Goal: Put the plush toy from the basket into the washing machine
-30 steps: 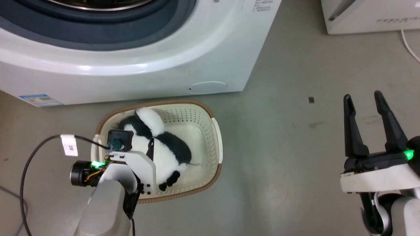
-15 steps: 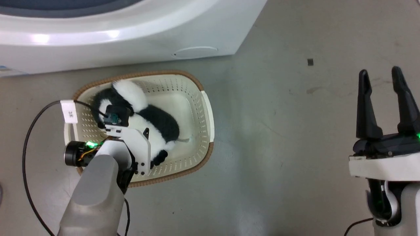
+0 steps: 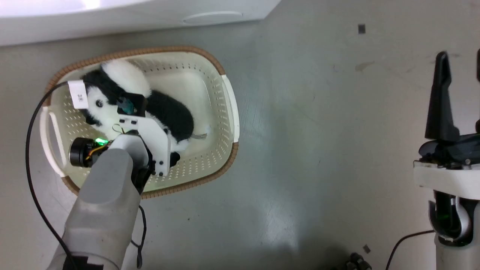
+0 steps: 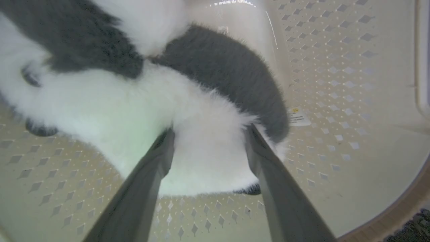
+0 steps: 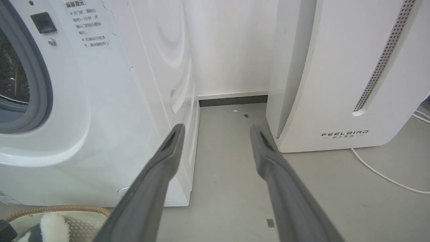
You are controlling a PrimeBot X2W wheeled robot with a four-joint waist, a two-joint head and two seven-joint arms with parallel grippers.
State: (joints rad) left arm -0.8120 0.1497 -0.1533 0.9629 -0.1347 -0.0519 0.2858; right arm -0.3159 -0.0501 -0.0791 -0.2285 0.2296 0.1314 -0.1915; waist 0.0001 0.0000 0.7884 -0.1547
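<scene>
- Grey, faintly stained floor [image 3: 318,131] spreads across the head view, with the washing machine [image 3: 112,15] a white band along its upper left edge.
- At left, the basket [image 3: 228,108] sits on the floor just before the machine. The plush toy [image 3: 168,112] lies inside it, face toward the left.
- Left gripper [image 4: 211,130] reaches down into the basket, its fingers apart and pressing into the toy's white fur on either side.
- At right, the right gripper [image 5: 217,127] hangs over bare floor well apart from the basket, fingers spread on nothing. It points at the gap between the machine and a white FEELBIRD appliance [image 5: 336,84] by the white wall [image 5: 228,47].
</scene>
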